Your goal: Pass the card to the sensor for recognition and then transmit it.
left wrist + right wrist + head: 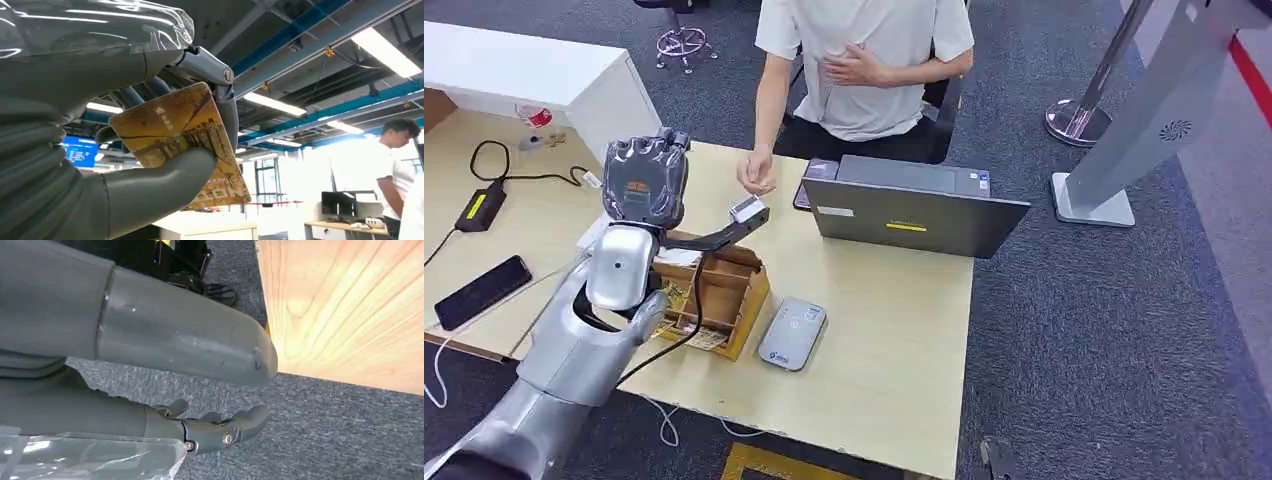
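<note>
From the head camera I see my left hand (646,180) raised above the wooden desk (894,350), fingers reaching toward the seated person (864,60), whose own hand (756,175) hovers off to the right of mine. The left wrist camera shows the card (182,142), gold-toned with a printed picture, pinched between my thumb (160,182) and the darker fingers behind it. The grey card reader (792,333) lies flat on the desk, beside the wooden organiser box (719,290) and nearer me than the laptop (909,208). My right hand (150,370) hangs beside the desk edge over the carpet, fingers apart and holding nothing.
</note>
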`<state>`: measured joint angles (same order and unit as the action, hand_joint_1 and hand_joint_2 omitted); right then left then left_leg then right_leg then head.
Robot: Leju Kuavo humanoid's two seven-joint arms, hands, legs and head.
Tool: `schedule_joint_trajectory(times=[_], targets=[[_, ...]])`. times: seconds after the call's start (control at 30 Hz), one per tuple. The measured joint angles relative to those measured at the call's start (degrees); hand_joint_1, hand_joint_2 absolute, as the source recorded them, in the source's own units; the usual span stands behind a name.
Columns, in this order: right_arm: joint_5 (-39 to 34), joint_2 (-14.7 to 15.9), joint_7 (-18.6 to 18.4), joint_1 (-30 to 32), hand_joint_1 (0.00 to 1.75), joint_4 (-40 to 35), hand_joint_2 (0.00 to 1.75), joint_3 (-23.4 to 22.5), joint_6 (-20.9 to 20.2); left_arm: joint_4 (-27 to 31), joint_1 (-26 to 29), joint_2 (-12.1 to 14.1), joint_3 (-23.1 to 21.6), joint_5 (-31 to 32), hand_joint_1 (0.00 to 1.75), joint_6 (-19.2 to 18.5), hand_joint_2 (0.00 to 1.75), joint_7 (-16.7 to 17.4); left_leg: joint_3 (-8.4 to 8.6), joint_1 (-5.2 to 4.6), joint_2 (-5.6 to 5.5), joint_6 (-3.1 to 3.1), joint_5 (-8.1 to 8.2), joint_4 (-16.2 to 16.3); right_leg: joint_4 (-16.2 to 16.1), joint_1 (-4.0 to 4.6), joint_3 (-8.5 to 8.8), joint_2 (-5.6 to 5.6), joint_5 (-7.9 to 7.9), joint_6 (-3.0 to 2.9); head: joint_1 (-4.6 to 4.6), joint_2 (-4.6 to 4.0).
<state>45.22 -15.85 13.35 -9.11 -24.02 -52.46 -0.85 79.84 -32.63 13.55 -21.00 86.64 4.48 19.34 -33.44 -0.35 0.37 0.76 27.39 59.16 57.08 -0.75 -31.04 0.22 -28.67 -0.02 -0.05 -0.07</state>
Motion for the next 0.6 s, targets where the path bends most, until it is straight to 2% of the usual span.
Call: schedule_joint_trajectory(times=[0.2,0.23,0.6], targets=[[-0.1,0.0,-0.2,-0.1,0.00,0.1,0.00,0.3,0.3,-0.6,0.0,0.0,0.0,0.0,1.75,0.0,1.75,0.2,0.00,-0.02,0.00,0.01,0.00,0.0,0.0,-0.01,-0.01,0.00,0.00,0.00,0.00,0.00],[-0.1,0.0,-0.2,-0.1,0.00,0.1,0.00,0.4,0.3,-0.7,0.0,0.0,0.0,0.0,0.00,0.0,1.75,0.2,0.00,-0.02,0.01,0.01,0.00,0.0,0.0,-0.01,-0.01,0.00,0.00,0.01,-0.02,0.00],[-0.1,0.0,-0.6,-0.2,0.00,0.1,0.00,0.9,0.4,-1.2,0.1,-0.5,0.0,0.0,0.00,0.3,1.75,-0.8,0.00,-0.01,0.01,0.00,0.00,0.0,0.0,0.00,-0.03,0.01,0.01,0.01,-0.02,0.00]])
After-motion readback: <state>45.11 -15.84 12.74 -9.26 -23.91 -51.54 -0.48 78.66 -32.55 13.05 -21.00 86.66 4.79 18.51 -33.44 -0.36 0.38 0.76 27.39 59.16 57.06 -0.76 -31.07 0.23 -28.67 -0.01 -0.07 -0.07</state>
